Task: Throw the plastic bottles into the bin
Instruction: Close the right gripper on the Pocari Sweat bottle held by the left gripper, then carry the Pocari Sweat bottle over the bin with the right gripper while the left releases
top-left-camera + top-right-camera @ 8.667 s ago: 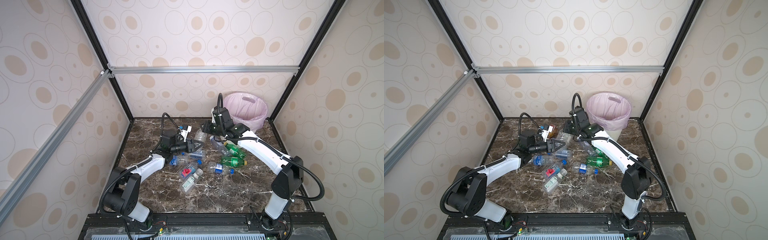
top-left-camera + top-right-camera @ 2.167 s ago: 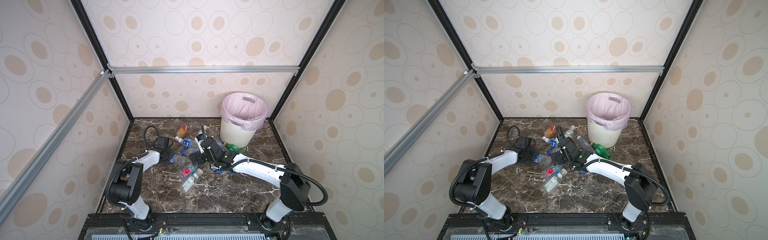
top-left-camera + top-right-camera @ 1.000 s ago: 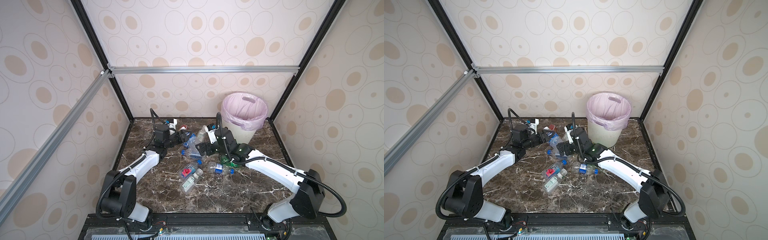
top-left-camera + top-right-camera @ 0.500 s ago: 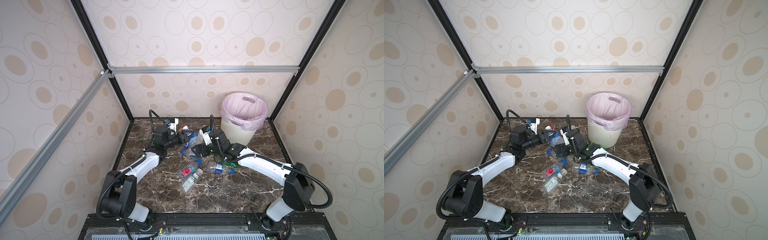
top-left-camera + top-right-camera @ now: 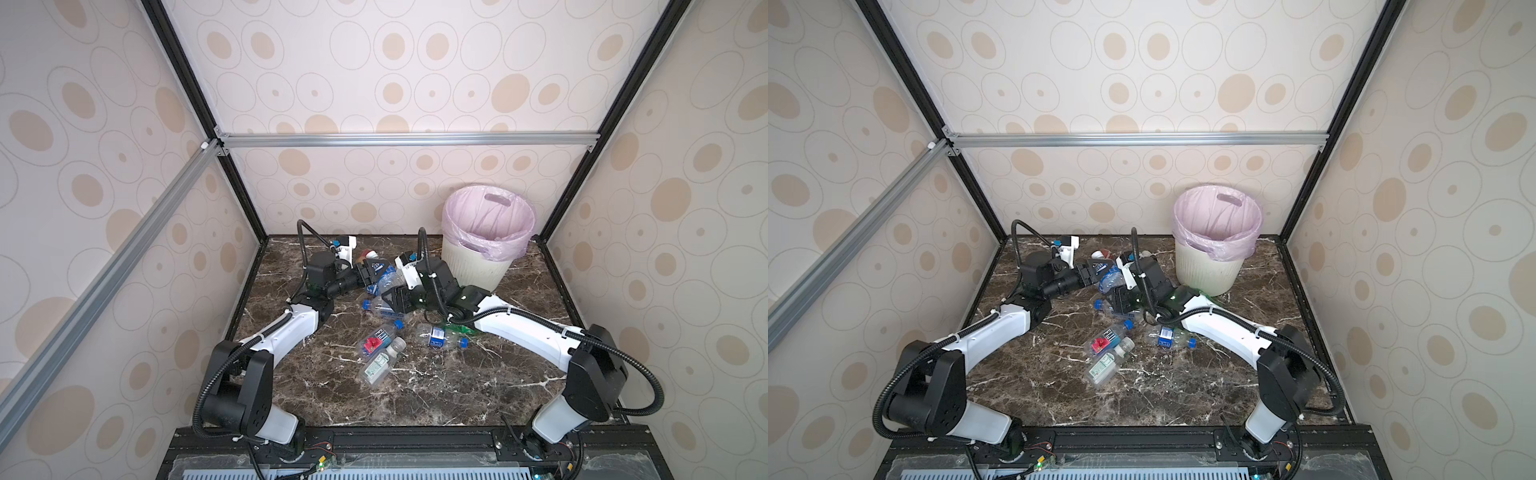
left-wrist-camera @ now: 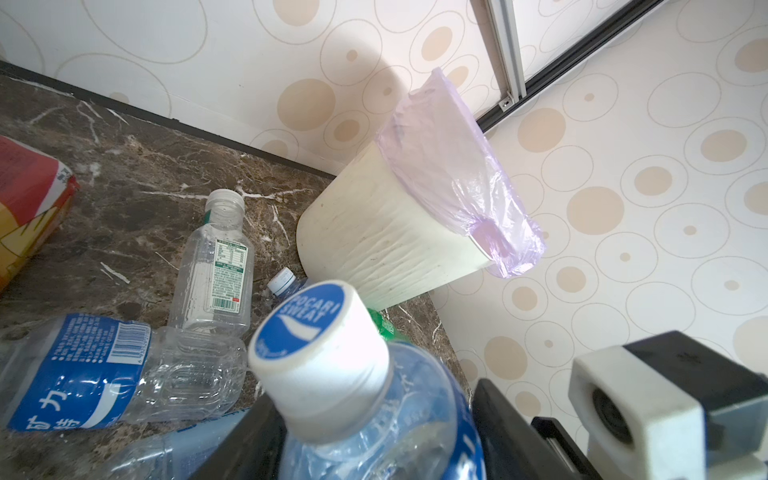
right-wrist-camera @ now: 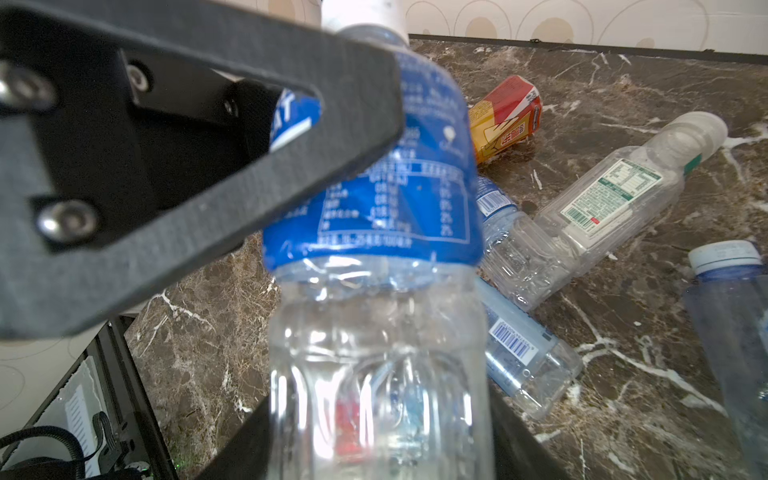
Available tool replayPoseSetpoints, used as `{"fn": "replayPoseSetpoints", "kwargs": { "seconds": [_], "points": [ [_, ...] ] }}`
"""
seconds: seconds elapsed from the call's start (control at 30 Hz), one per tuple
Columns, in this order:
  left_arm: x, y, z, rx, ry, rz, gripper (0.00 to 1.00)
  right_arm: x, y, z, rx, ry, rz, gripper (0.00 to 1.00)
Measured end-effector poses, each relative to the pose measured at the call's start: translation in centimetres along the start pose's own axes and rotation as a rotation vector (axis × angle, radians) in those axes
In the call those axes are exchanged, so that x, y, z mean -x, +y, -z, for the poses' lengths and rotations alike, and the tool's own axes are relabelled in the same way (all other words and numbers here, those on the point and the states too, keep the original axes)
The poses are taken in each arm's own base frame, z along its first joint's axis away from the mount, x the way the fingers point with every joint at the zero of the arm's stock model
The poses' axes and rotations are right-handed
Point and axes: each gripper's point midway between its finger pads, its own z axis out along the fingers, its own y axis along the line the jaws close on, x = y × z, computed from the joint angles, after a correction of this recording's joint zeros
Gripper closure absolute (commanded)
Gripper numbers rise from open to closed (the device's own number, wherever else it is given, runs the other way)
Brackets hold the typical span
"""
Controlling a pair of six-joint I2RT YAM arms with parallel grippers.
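Pocari Sweat bottle (image 7: 374, 291): off the marble table (image 5: 415, 399), spanning both grippers; right gripper (image 7: 374, 453) closed on its clear lower body, jaws against both sides; left gripper (image 6: 374, 440) flanked the blue-labelled shoulder, whether gripping or slack could not be told; cap (image 6: 320, 349) read "POCARI SWEAT", white on blue; label print blurred; beyond, loose on the table: blue-labelled bottle (image 6: 79, 374) with Chinese characters; clear bottle (image 6: 216, 266), green-and-white label, text too small to read; red-and-yellow container (image 7: 505, 116), cut off in the left wrist view; green bottle (image 5: 457, 329), mostly hidden under the right arm; farthest, bin (image 5: 484, 245), pink-lined, upright in the far right corner, apart from both grippers
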Motion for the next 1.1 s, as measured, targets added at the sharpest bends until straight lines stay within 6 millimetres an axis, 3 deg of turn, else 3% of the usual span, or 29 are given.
{"fn": "replayPoseSetpoints", "kwargs": {
  "seconds": [0.2,0.43,0.6,0.87,0.97,1.1],
  "points": [
    [0.4,0.5,0.3,0.012,-0.010,0.006,0.20,0.1,-0.3,0.0,-0.015,-0.005,-0.009,0.48],
    [1.2,0.8,1.2,0.026,-0.038,0.004,0.01,0.1,-1.2,0.7,-0.072,-0.002,-0.003,0.50],
    [1.9,-0.2,1.9,0.016,-0.061,-0.017,0.01,0.8,-1.7,2.1,-0.118,-0.018,0.010,0.51],
    [1.8,-1.4,2.1,0.002,-0.079,-0.051,0.01,4.7,-2.8,6.2,-0.172,-0.101,0.022,0.52],
    [0.8,-3.0,1.1,-0.007,-0.051,-0.094,0.01,6.7,-4.5,8.4,-0.216,-0.141,0.010,0.52],
    [-0.2,-8.1,-0.7,-0.044,-0.013,-0.209,0.01,9.8,-6.2,12.0,-0.283,-0.209,0.014,0.52]
  ]
}}
